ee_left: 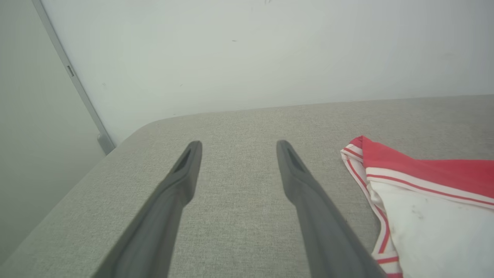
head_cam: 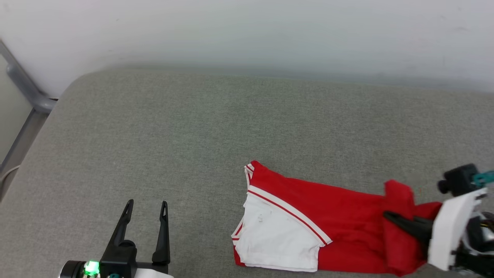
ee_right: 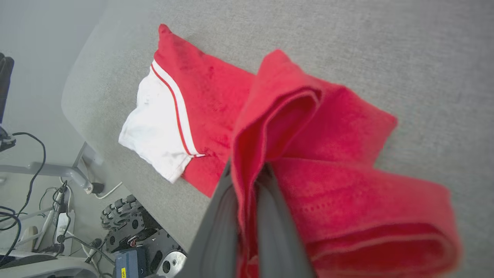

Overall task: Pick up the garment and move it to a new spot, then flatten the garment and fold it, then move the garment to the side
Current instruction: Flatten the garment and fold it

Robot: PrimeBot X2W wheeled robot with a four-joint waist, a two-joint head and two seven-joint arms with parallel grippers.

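Note:
The garment (head_cam: 328,216) is a red jersey with a white sleeve and striped trim, lying folded on the grey table toward the right front. My right gripper (head_cam: 389,217) is shut on a bunched red fold at the garment's right end, lifting it slightly. In the right wrist view the red cloth (ee_right: 308,154) is pinched between the two fingers (ee_right: 216,227). My left gripper (head_cam: 146,206) stands open at the lower left, well apart from the garment, with nothing between its fingers (ee_left: 181,181). The garment's white sleeve (ee_left: 432,224) lies to its right.
The grey fabric table (head_cam: 193,127) runs back to a pale wall (head_cam: 247,31). A grey metal frame (head_cam: 23,88) stands at the far left. Below the table's edge are cables and a wheeled base (ee_right: 127,227).

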